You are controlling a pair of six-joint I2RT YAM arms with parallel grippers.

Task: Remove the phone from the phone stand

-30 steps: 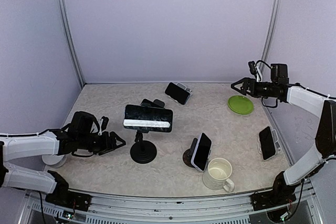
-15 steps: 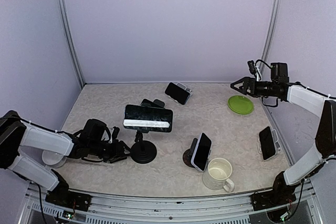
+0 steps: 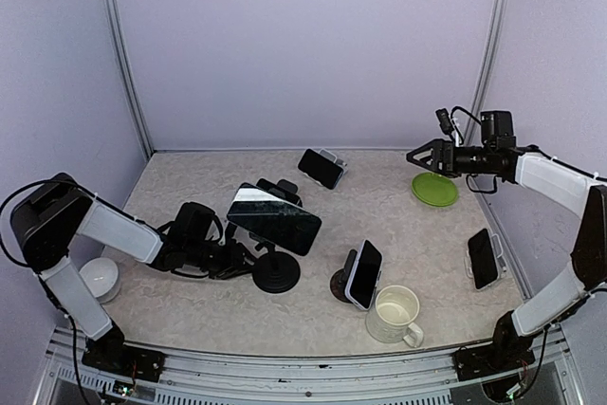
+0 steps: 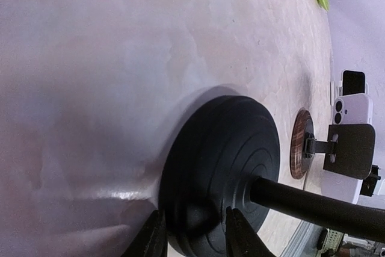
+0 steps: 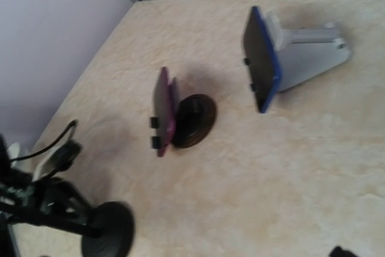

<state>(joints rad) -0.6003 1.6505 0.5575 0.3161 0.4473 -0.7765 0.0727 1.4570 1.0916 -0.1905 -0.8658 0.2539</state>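
The phone (image 3: 275, 218) sits on top of the stand (image 4: 222, 161), tilted, at the middle-left of the table (image 3: 190, 187). The left gripper (image 4: 194, 239) is drawn in narrow on the left rim of the stand's round black base, one finger on either side. Only the fingertips show, at the bottom edge of the left wrist view, and how hard they press is unclear. The stem is cut off at that view's right edge, so the phone is hidden there. The right gripper (image 3: 415, 156) hangs wide with nothing in it at the far right, near the green plate (image 3: 434, 189). Its own camera barely shows its fingers.
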